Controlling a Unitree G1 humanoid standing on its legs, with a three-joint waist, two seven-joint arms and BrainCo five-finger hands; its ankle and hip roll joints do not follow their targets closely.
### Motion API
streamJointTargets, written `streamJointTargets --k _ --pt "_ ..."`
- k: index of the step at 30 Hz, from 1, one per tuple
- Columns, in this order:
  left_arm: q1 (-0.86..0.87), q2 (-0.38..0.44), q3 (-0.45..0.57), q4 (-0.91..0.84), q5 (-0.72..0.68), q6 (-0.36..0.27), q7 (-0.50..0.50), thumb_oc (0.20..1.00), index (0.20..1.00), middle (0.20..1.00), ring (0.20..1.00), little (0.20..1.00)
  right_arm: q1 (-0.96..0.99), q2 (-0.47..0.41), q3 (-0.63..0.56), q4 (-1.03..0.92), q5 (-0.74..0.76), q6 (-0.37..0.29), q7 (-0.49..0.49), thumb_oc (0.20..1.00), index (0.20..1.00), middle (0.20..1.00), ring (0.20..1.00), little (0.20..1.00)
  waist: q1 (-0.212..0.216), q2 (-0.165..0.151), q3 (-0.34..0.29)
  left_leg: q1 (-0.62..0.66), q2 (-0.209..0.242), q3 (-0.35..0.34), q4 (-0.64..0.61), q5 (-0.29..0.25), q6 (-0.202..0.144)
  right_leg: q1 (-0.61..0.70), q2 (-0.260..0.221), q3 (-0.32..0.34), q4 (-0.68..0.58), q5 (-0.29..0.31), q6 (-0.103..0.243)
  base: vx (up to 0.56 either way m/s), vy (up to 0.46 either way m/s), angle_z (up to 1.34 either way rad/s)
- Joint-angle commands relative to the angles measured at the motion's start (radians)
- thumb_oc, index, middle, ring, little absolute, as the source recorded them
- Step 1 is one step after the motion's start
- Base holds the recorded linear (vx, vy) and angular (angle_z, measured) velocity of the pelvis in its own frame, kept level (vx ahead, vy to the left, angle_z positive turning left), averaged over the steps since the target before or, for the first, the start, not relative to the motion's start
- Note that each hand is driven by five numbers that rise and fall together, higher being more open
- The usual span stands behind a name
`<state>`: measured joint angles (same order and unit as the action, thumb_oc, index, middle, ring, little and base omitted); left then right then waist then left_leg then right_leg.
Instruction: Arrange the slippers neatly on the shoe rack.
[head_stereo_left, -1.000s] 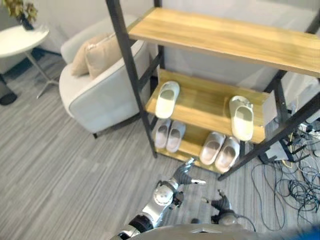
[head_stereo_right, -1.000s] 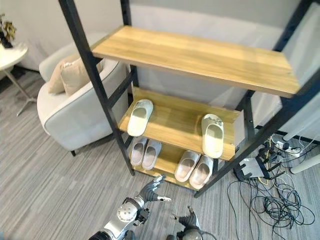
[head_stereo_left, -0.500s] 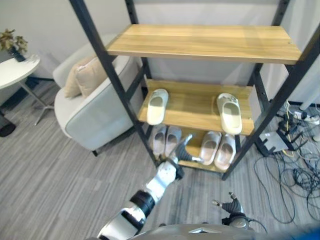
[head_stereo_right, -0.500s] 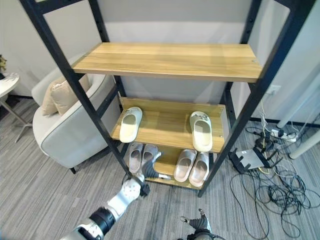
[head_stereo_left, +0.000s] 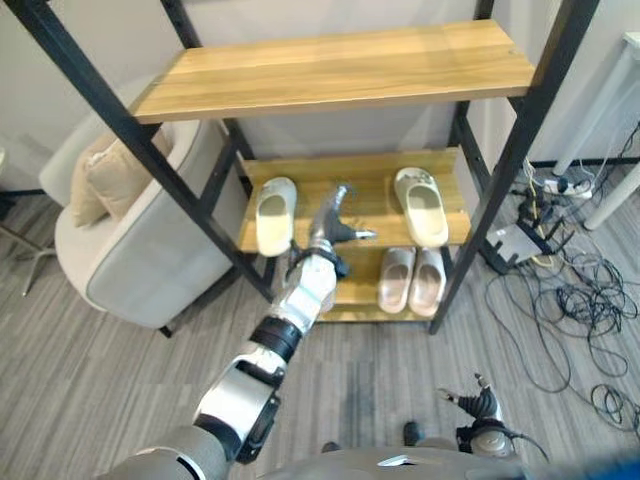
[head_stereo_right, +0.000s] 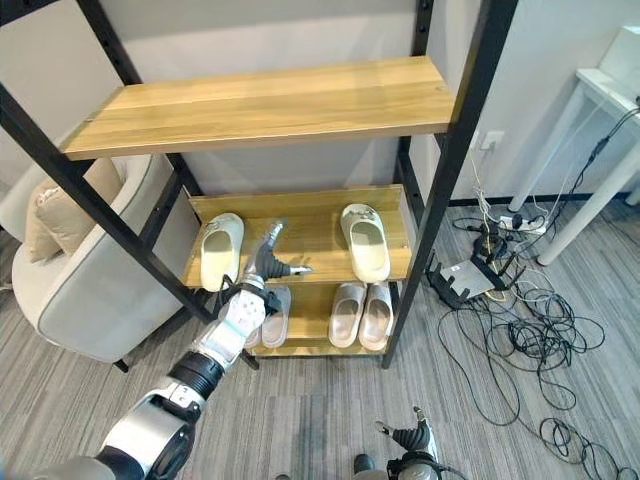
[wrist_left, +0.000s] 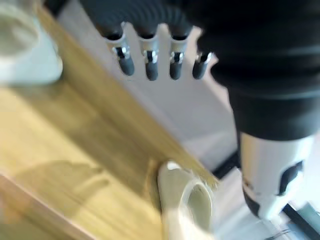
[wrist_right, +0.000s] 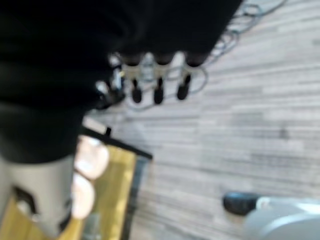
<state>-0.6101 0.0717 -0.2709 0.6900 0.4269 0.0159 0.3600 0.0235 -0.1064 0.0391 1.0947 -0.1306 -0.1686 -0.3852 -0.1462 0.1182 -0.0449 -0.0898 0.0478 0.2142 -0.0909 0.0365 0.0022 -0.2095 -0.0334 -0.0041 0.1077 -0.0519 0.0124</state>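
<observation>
Going from the left along the middle shelf (head_stereo_left: 375, 195) of the shoe rack (head_stereo_right: 455, 130), we first meet the left pale slipper (head_stereo_left: 275, 214), lying with its long axis running front to back, one end at the shelf's front edge. Next comes our left hand (head_stereo_left: 332, 222), raised over the bare wood between the two pale slippers, with its fingers (wrist_left: 148, 62) straight and spread, its thumb out to the side, holding nothing. Further right lies the right pale slipper (head_stereo_left: 421, 205), also lengthwise front to back, slightly angled, and well apart from its mate.

So the pair is split, one slipper on each side of the hand. We judge the left one a little nearer to the hand, though the angle makes that hard to settle. Either slipper would have to travel sideways along the shelf, across its own long axis, to sit beside the other.

On the bottom shelf we see one pinkish pair (head_stereo_left: 410, 280) side by side; a second pair (head_stereo_right: 268, 312) sits left of it, partly behind our forearm.

Our right hand (head_stereo_left: 478, 404) hangs low over the floor, far from the rack, fingers loosely spread and empty, so the left arm is clearly the one placed for this move.
</observation>
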Motion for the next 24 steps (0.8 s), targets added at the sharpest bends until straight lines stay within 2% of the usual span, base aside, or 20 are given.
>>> streamJointTargets --k 1,3,5,6,9,11,14,15,20,24 --pt "-0.152 0.02 0.061 0.11 0.056 0.003 0.104 1.0 1.0 1.0 1.0 1.0 0.12 0.016 0.01 0.05 -0.039 0.037 -0.004 1.0 1.0 1.0 1.0 1.0 -0.014 0.005 0.0 0.003 -0.021 -0.031 0.004 -0.039 0.01 0.016 0.004 0.145 0.007 -0.032 0.032 -0.07 0.038 -0.18" --pt "-0.251 0.054 0.072 0.215 0.073 0.034 0.172 1.0 1.0 1.0 1.0 1.0 0.114 0.026 0.012 0.016 -0.039 0.051 -0.005 1.0 1.0 1.0 1.0 1.0 -0.017 -0.005 0.02 -0.026 -0.022 -0.015 0.004 -0.038 0.012 -0.026 0.006 0.163 0.006 -0.023 0.041 -0.08 0.035 -0.22" --pt "-0.29 0.066 0.079 0.246 0.066 0.042 0.188 1.0 1.0 1.0 1.0 1.0 0.118 0.03 0.01 0.002 -0.04 0.052 -0.003 1.0 1.0 1.0 1.0 1.0 -0.015 -0.011 0.025 -0.036 -0.022 -0.006 0.004 -0.039 0.013 -0.043 0.009 0.175 0.008 -0.019 0.046 -0.07 0.037 -0.24" --pt "-0.34 0.093 0.073 0.294 0.061 0.042 0.215 1.0 1.0 1.0 1.0 1.0 0.12 0.038 0.006 -0.019 -0.038 0.053 -0.006 1.0 1.0 1.0 1.0 1.0 -0.018 -0.023 0.038 -0.041 -0.026 0.002 0.004 -0.044 0.018 -0.054 0.007 0.189 0.006 -0.018 0.054 -0.06 0.064 -0.29" --pt "-0.388 0.126 0.046 0.341 0.067 0.041 0.227 1.0 1.0 1.0 1.0 1.0 0.117 0.05 -0.004 -0.027 -0.034 0.061 -0.01 1.0 1.0 1.0 1.0 1.0 -0.015 -0.034 0.046 -0.053 -0.029 0.017 0.004 -0.047 0.022 -0.074 0.008 0.212 0.006 -0.014 0.061 -0.05 0.052 -0.2" --pt "-0.467 0.165 0.033 0.42 0.038 0.034 0.247 1.0 1.0 1.0 1.0 1.0 0.111 0.067 -0.006 -0.027 -0.034 0.069 -0.009 1.0 1.0 1.0 1.0 1.0 -0.011 -0.055 0.066 -0.094 -0.033 0.036 0.043 -0.062 0.028 -0.103 0.007 0.236 0.006 -0.004 0.075 -0.09 0.077 -0.22" --pt "-0.525 0.199 0.023 0.456 0.018 0.024 0.27 1.0 1.0 1.0 1.0 1.0 0.105 0.077 -0.007 -0.03 -0.033 0.068 -0.01 1.0 1.0 1.0 1.0 1.0 -0.006 -0.07 0.072 -0.127 -0.032 0.041 0.075 -0.079 0.032 -0.119 0.003 0.25 -0.002 0.004 0.086 -0.06 0.041 -0.24" --pt "-0.581 0.231 0.0 0.484 0.005 0.02 0.284 1.0 1.0 1.0 1.0 1.0 0.075 0.052 -0.028 -0.013 -0.018 0.059 0.017 1.0 1.0 1.0 1.0 1.0 0.003 -0.085 0.074 -0.162 -0.028 0.043 0.109 -0.094 0.038 -0.129 -0.004 0.256 -0.013 0.012 0.097 -0.05 0.02 -0.18" --pt "-0.614 0.23 -0.029 0.496 0.022 0.03 0.302 1.0 1.0 1.0 1.0 1.0 0.03 0.038 -0.049 0.051 0.012 0.084 0.054 1.0 1.0 1.0 1.0 1.0 0.023 -0.107 0.068 -0.205 -0.027 0.015 0.153 -0.117 0.047 -0.119 -0.027 0.228 -0.048 0.024 0.115 0.0 -0.024 0.02" --pt "-0.656 0.273 -0.067 0.516 0.003 0.018 0.3 1.0 1.0 1.0 1.0 1.0 0.029 0.054 -0.063 0.08 0.011 0.078 0.048 1.0 1.0 1.0 1.0 1.0 0.034 -0.111 0.066 -0.219 -0.035 -0.005 0.168 -0.127 0.056 -0.1 -0.046 0.195 -0.065 0.024 0.127 0.04 0.012 0.12"
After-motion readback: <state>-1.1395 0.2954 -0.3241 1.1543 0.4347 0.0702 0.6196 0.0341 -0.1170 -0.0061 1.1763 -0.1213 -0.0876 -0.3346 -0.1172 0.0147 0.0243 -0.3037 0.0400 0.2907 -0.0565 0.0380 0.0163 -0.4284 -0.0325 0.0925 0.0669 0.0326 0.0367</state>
